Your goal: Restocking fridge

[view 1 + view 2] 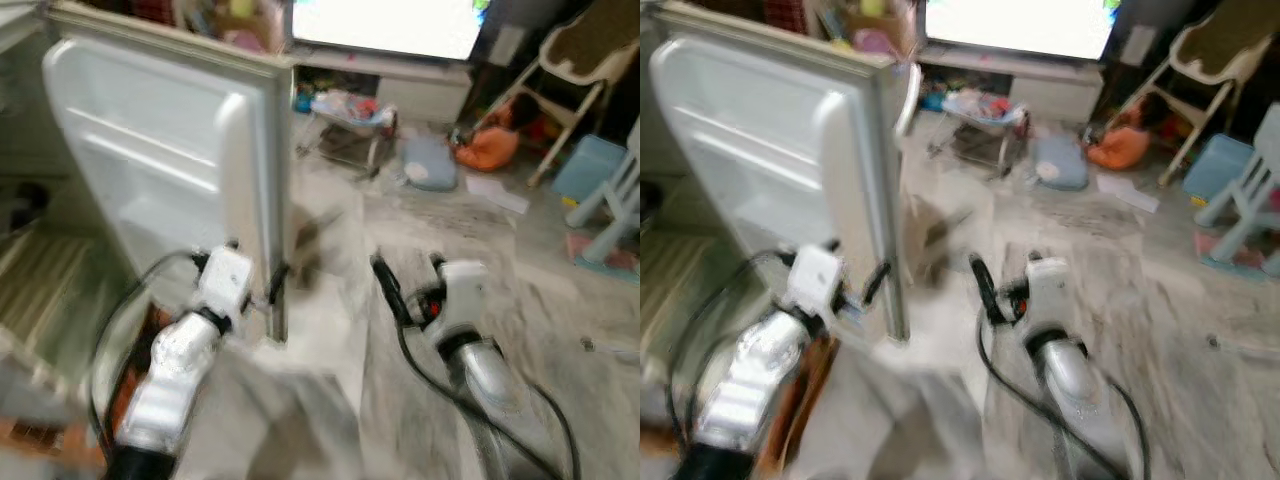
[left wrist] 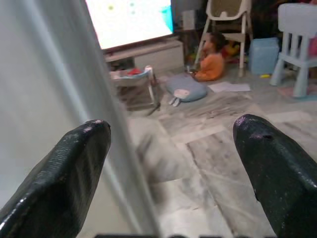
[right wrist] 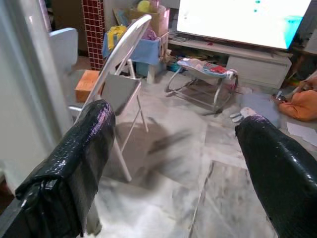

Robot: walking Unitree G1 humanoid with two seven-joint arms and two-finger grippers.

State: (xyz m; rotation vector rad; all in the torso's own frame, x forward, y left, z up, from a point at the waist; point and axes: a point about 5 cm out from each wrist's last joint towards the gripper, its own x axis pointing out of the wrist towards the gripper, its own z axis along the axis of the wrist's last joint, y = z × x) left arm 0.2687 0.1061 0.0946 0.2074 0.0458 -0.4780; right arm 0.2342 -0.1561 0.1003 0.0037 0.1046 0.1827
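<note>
The white fridge door [image 1: 150, 160] stands open on the left, its inner shelves bare. My left gripper [image 1: 255, 265] is open at the door's free edge. In the left wrist view the door edge [image 2: 74, 99] runs through the gap between the fingers [image 2: 74, 163], close to one of them. My right gripper [image 1: 407, 262] is open over the marble floor to the right of the door, holding nothing; its fingers [image 3: 79, 153] are wide apart. The picture is blurred.
Beyond the door are a folding chair [image 3: 124, 74], a baby bouncer [image 1: 350, 115], a grey cushion [image 1: 430, 165] and a bright TV [image 1: 385, 25]. A person in orange [image 2: 210, 64] sits on the floor near a high chair [image 1: 575, 60], blue bin [image 1: 590, 165] and white child's chair [image 1: 620, 200].
</note>
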